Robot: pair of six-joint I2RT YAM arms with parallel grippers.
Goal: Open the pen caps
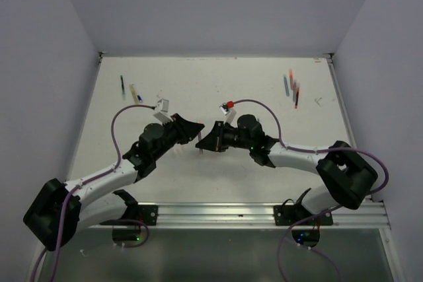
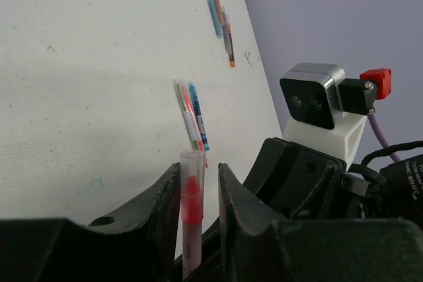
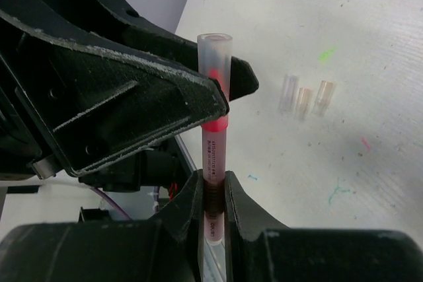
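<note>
You have one table [image 1: 198, 84] and two arms meeting over it around one held pen [image 3: 213, 153]. Your right gripper [image 3: 213, 179] is pinched tight on the pen's barrel. Your left gripper [image 2: 197, 173] is closing around its clear pen cap [image 2: 192, 163], which sits on the pen. Beyond the held pen lie two clusters of loose pens [image 2: 193, 120], roughly three each, overlapping. Three loose caps [image 3: 303, 102] lie beside it, blurred.

Pen [image 2: 191, 229] lower end visible between right fingers.
</note>
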